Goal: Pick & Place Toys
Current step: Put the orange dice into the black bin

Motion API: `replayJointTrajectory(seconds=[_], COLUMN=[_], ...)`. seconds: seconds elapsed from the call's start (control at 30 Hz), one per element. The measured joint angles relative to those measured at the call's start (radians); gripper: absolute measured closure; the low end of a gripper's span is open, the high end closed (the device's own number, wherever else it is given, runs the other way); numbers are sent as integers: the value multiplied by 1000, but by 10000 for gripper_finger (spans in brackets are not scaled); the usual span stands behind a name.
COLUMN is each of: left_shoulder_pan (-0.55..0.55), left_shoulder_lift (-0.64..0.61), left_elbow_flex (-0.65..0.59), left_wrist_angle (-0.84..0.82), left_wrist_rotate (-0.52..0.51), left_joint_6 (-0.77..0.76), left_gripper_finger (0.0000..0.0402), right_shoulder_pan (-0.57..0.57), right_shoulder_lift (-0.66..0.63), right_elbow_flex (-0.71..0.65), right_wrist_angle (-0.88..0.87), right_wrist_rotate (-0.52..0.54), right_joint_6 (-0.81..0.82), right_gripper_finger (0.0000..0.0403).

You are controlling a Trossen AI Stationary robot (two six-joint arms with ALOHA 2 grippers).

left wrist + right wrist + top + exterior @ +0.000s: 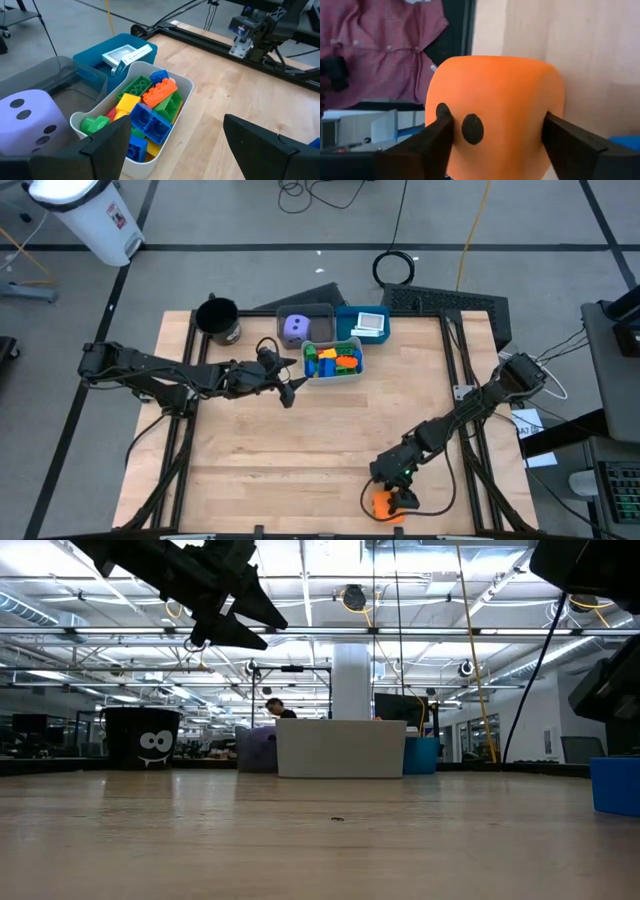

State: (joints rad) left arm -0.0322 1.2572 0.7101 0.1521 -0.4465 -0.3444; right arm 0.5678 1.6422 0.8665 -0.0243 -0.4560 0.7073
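My left gripper [290,388] is open and empty above the table, just left of the white bin [358,373]. In the left wrist view [182,150] its fingers stand apart in front of that bin. The bin holds several building blocks [150,105] in red, orange, yellow, green and blue. The purple die [295,329] lies in the grey bin [322,312]. White cards [371,323] lie in the blue bin [350,318]. My right gripper [398,496] is shut on the orange die [384,506] at the table's near edge. My right gripper pinches the orange die by two opposite sides [542,107] between its two fingers [437,135]. The face with black dots [472,129] is turned toward the wrist. The fingers slant down toward the table's near edge. I cannot tell whether the die rests on the table.
A black cup [218,320] with a face print stands at the far left corner and also shows in the low view [142,737]. The three bins cluster at the far middle. Bare wood [320,440] lies between the two arms. A person's pink shirt [380,45] shows beyond the near edge.
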Motion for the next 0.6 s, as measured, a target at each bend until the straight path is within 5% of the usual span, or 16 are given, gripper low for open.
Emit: replayJointTrajectory(seconds=[0.3,0.6], left_shoulder_pan=[0,0], left_shoulder_lift=[0,0], left_elbow_flex=[0,0], left_wrist_angle=[7,62], left_wrist_rotate=[0,0], left_joint_6=[-1,-67], left_gripper_finger=[78,78], right_shoulder_pan=[-28,-84], right_shoulder_lift=[-32,-213], right_elbow_flex=[-6,-5], right_wrist_angle=[156,184], right_wrist_rotate=[-122,-82], right_joint_6=[-25,-150], right_gripper_finger=[209,209])
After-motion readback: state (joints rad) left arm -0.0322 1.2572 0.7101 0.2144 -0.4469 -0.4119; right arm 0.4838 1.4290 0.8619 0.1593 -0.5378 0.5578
